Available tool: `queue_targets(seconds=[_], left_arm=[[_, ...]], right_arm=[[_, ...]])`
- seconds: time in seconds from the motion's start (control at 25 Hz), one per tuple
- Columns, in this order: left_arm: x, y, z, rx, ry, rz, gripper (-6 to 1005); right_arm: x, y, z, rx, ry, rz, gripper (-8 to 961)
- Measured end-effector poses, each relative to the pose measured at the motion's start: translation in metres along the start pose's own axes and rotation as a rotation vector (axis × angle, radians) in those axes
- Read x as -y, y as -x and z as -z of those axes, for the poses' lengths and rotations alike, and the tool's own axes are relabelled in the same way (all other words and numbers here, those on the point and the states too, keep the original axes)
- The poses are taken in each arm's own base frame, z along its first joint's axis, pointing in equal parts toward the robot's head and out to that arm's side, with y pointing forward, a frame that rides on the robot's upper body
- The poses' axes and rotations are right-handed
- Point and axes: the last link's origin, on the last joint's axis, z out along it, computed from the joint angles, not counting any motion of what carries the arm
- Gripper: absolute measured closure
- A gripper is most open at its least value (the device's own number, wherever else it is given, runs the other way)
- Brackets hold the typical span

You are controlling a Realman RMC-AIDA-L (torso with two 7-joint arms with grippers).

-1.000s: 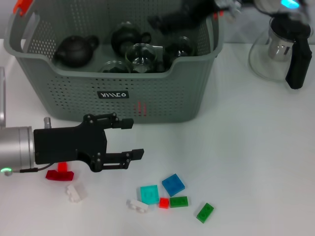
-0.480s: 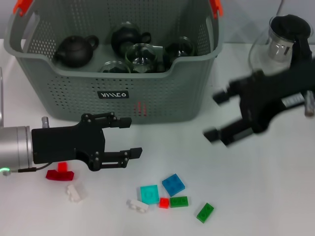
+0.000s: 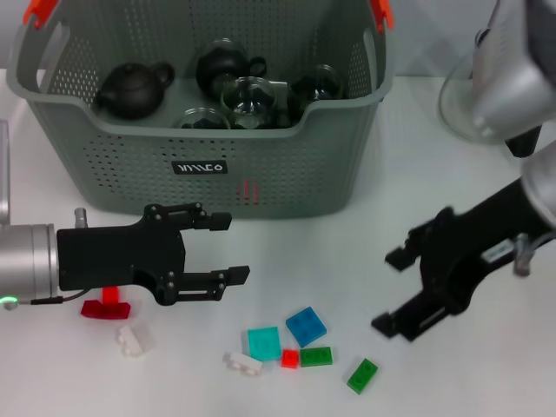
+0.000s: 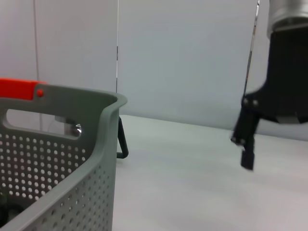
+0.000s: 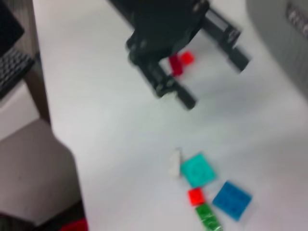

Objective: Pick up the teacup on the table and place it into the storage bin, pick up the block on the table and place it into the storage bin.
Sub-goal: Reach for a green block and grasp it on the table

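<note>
The grey storage bin (image 3: 261, 187) stands at the back, holding dark teapots and glass cups. No teacup shows on the table itself. Loose blocks lie in front: teal (image 3: 263, 342), blue (image 3: 306, 326), small red (image 3: 289, 358), two green (image 3: 316, 355) and white (image 3: 243, 363). My left gripper (image 3: 236, 247) hovers open just left of them, in front of the bin, holding nothing. My right gripper (image 3: 387, 292) is open and empty, low over the table just right of the blocks. In the right wrist view the teal block (image 5: 197, 170) and blue block (image 5: 232, 199) lie below the left gripper (image 5: 214, 77).
A red block (image 3: 106, 306) and a white block (image 3: 132, 340) lie under the left arm. A glass pitcher (image 3: 460, 100) stands at the back right, partly hidden by the right arm. The left wrist view shows the bin's rim (image 4: 96, 103) with an orange tab (image 4: 19, 88).
The right arm has swung from above the bin's far right corner down and forward to the table right of the blocks. The left gripper has barely moved.
</note>
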Motion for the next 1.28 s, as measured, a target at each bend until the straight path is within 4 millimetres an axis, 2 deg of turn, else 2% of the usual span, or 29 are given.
queue_targets(seconds=[0.2,0.52,0.8,1.28], left_arm=[[0.001,0.000,-0.001,0.002,-0.001,-0.004,247],[0.001,-0.001,-0.001,-0.002,-0.002,-0.010,246],[0.001,0.000,0.000,-0.005,-0.007,-0.007,246],[0.002,0.000,-0.001,-0.007,-0.013,-0.010,247]], right_arm=[[-0.006,0.008,-0.025,-0.093,0.016,0.007,26],[-0.002,0.013,-0.053,-0.159,0.022,0.024,26],[0.000,0.010,-0.067,-0.241,-0.013,-0.006,26],[-0.013,0.010,-0.083,-0.315,-0.022,-0.020,26]])
